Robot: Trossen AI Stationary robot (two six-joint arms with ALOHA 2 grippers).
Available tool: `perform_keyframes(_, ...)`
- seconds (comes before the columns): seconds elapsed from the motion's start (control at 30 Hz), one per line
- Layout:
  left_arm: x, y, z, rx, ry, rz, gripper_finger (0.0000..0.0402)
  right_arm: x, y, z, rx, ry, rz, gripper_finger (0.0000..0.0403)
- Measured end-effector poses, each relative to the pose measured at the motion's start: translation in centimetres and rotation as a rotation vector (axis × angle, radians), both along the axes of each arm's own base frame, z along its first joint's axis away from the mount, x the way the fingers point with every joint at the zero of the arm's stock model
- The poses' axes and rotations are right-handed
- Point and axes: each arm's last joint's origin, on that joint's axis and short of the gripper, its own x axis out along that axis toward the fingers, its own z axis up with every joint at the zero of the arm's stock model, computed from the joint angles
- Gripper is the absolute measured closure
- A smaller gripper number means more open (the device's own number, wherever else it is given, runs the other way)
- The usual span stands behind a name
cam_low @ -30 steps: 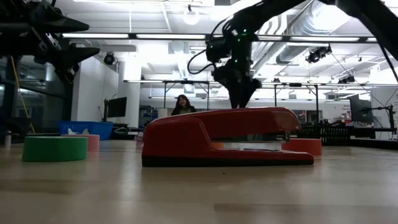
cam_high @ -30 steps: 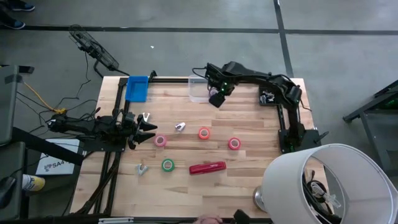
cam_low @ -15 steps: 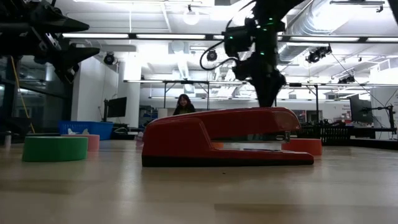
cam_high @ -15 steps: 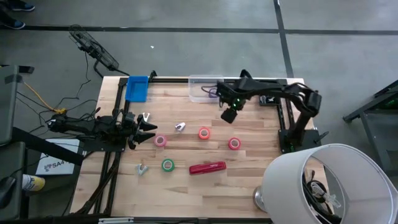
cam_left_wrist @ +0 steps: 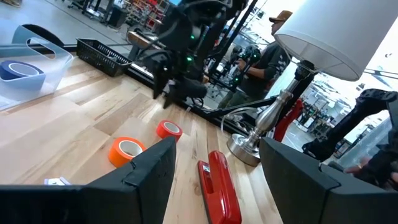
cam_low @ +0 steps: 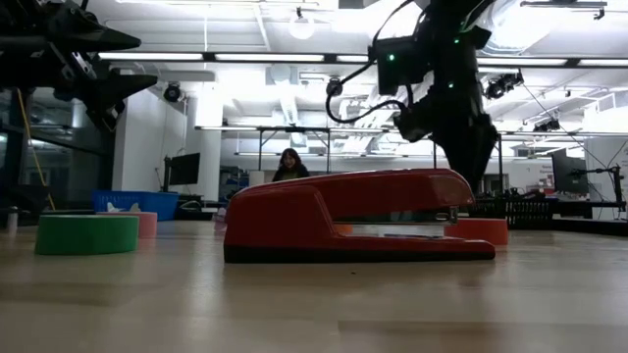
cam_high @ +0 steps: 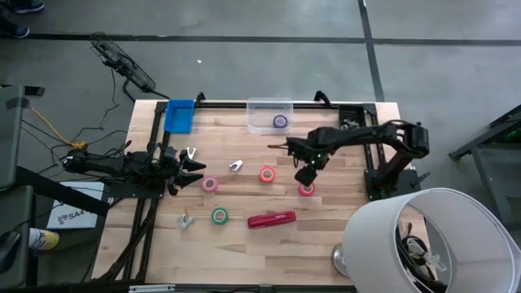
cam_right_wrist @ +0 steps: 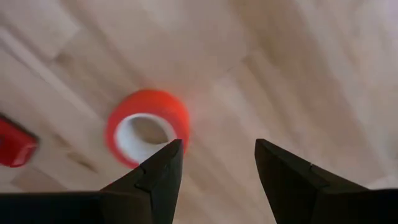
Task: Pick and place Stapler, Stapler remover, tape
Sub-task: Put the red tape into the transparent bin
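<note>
The red stapler (cam_high: 272,219) lies on its underside near the table's front, also in the low view (cam_low: 353,216). Tape rolls lie flat on the wood: pink (cam_high: 210,185), orange-red (cam_high: 267,174), green (cam_high: 219,216) and red (cam_high: 306,189). A purple roll (cam_high: 280,122) lies in the clear container (cam_high: 254,107). Silvery staple removers (cam_high: 235,166) (cam_high: 186,221) rest on the table. My right gripper (cam_high: 307,173) hangs open, pointing down, just on the far side of the red roll (cam_right_wrist: 148,127) and above it. My left gripper (cam_high: 195,168) waits open at the left, level.
A blue bin (cam_high: 179,115) stands at the far left corner. A white lampshade (cam_high: 423,240) and its metal base (cam_high: 342,259) take up the near right corner. A black tray (cam_high: 352,124) sits at the far right. Bare wood lies between the rolls and the container.
My right gripper has swung from over the clear container at the far edge toward the near edge and the right, sinking as it went, and now hangs by the red tape roll. The purple roll shows in the container. Its fingers stay apart.
</note>
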Motion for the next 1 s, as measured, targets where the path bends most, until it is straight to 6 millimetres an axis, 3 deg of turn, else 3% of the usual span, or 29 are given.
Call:
perform_keyframes(0.43, 0.0, 0.0, 0.0, 0.000, 0.000, 0.000, 0.0173, 0.7, 2.6, -1.2, 0.009, 0.074, -0.164, 0.0210)
perform_keyframes(1.0, 0.0, 0.0, 0.0, 0.000, 0.000, 0.000, 0.0173, 1.9, 2.9, -4.6, -0.002, 0.153, -0.226, 0.0210)
